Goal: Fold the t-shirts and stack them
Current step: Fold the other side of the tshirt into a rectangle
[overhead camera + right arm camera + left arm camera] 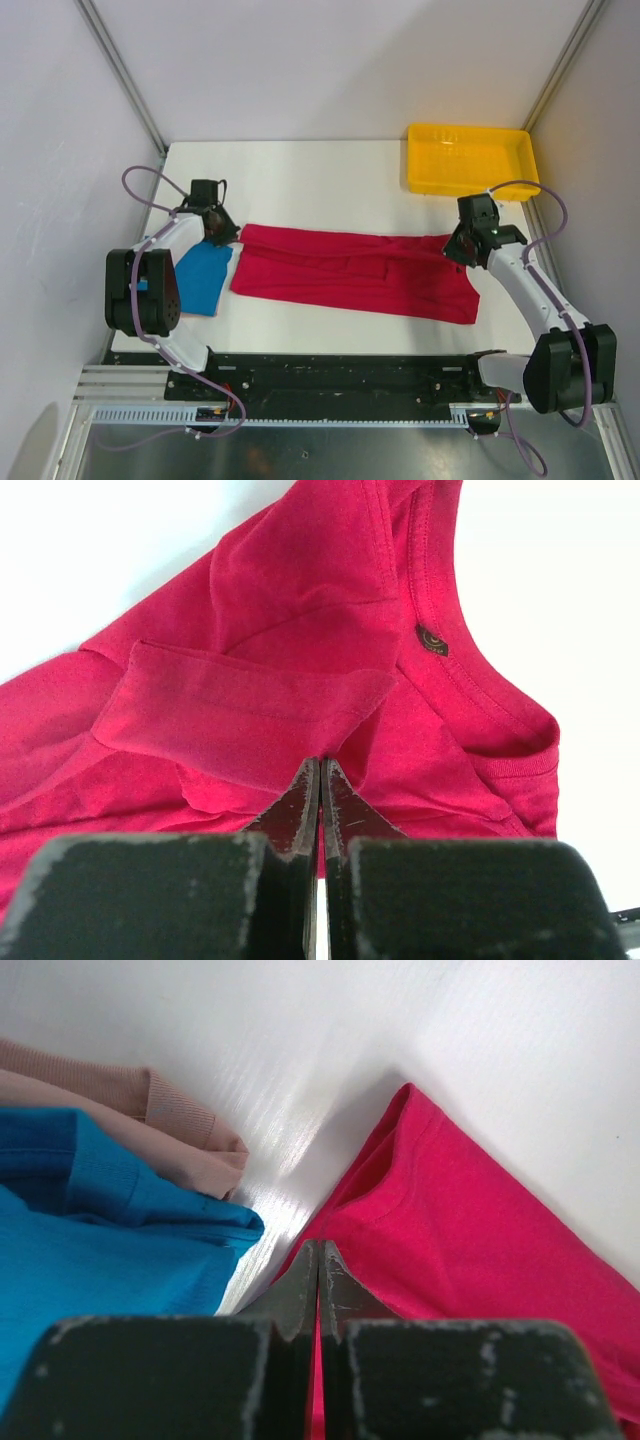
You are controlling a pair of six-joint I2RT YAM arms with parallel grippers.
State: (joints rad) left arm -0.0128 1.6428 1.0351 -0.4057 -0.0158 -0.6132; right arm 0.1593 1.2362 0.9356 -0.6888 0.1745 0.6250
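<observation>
The crimson red t-shirt (355, 272) lies folded lengthwise into a long band across the middle of the table. Its collar end is on the right, shown in the right wrist view (300, 680). The blue t-shirt (200, 277) lies as a small folded rectangle just left of it, also in the left wrist view (90, 1250). My left gripper (222, 232) sits at the red shirt's far left corner, jaws shut with red cloth (450, 1210) at their tips. My right gripper (456, 247) sits at the far right corner, jaws shut on a fold of red cloth.
A yellow plastic tray (468, 160) stands at the back right corner. A beige cloth with a ribbed cuff (150, 1110) lies beside the blue shirt in the left wrist view. White walls enclose the table on three sides.
</observation>
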